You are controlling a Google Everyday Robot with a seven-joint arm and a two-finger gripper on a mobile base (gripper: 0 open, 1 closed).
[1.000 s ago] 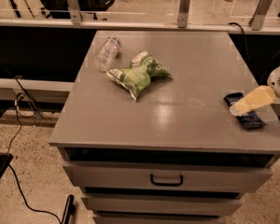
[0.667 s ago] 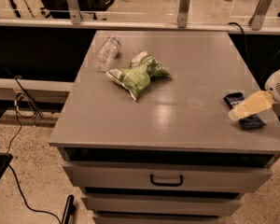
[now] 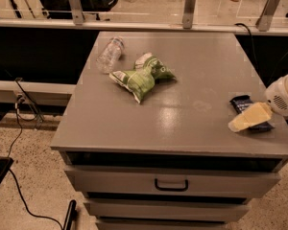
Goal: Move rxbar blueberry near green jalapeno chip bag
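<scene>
The rxbar blueberry (image 3: 243,105), a small dark navy bar, lies flat near the right edge of the grey tabletop (image 3: 182,71). My gripper (image 3: 247,120) comes in from the right edge and sits over the bar's near end, covering part of it. The green jalapeno chip bag (image 3: 143,77), crumpled green and white and pinched in the middle, lies at the table's centre left, far from the bar.
A clear plastic water bottle (image 3: 110,54) lies on its side at the back left, next to the chip bag. The table is a cabinet with drawers and a dark handle (image 3: 171,185) in front. A railing with posts runs behind.
My gripper has slid a little to the left and toward the front, over the near end of the bar. The bar, the bag and the bottle have not moved.
</scene>
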